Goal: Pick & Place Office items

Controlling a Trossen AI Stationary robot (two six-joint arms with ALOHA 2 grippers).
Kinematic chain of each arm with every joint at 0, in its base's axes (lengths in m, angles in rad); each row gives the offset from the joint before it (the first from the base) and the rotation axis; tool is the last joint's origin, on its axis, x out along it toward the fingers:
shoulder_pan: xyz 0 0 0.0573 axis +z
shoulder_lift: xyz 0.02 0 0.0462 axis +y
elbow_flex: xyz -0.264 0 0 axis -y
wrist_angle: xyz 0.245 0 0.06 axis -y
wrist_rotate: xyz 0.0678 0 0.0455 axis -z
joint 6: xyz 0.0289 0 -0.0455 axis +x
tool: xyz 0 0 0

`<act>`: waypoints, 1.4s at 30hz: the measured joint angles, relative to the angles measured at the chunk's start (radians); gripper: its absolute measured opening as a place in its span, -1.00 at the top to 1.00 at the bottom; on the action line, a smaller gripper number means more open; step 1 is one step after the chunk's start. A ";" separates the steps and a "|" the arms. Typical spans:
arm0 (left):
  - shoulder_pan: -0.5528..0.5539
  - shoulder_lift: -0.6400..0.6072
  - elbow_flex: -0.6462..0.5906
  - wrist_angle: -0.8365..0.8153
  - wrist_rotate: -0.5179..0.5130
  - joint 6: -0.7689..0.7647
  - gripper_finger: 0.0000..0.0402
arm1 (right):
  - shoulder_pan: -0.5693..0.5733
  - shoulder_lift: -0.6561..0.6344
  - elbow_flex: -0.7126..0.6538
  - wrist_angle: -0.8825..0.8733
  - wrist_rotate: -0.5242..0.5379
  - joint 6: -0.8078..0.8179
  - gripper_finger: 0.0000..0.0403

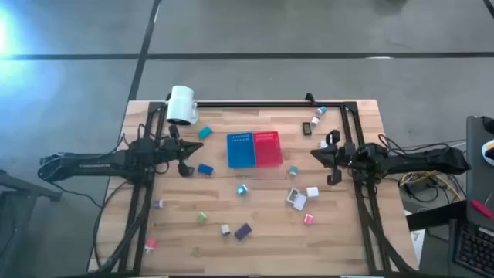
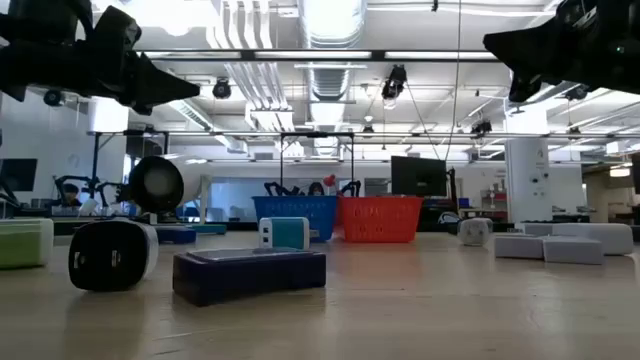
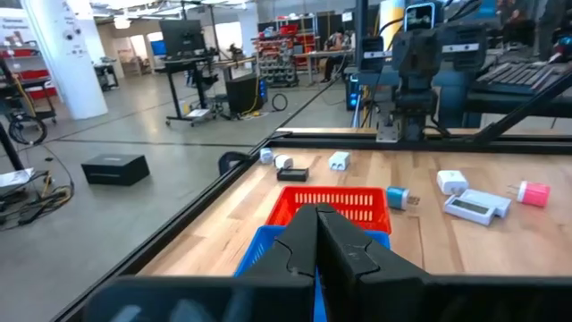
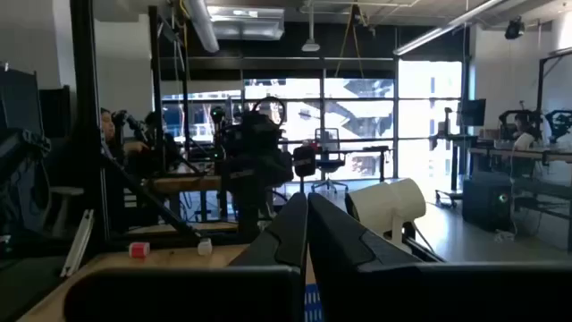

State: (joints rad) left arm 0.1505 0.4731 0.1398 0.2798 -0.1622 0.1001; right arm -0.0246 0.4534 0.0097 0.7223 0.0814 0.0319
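Both closed and empty, left gripper (image 1: pixel 184 164) and right gripper (image 1: pixel 324 154) hovering beside bins (image 1: pixel 253 149) mid-table; office items (image 1: pixel 297 198) scattered toward near edge; best opening wide, descending straight onto one piece.

A blue bin (image 1: pixel 241 150) and red bin (image 1: pixel 268 148) touch mid-table; a white lamp (image 1: pixel 181 105) lies at the far-left corner.

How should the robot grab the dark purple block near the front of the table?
Probably from straight above, pinching the purple block across its two long sides. It lies flat and low with bare wood around it, only a small white piece nearby. Both grippers are shut and empty.
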 joint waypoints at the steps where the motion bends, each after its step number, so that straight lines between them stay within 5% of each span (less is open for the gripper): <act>1: 0.000 0.003 0.000 0.000 0.000 0.000 0.97 | 0.000 0.000 0.000 0.000 0.000 0.000 0.96; 42: 0.000 0.043 -0.014 0.097 0.006 0.022 0.97 | 0.000 0.000 0.000 -0.006 0.045 -0.079 0.96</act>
State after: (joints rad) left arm 0.1505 0.5159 0.1253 0.3764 -0.1562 0.1225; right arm -0.0250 0.4534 0.0097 0.7162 0.1261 -0.0473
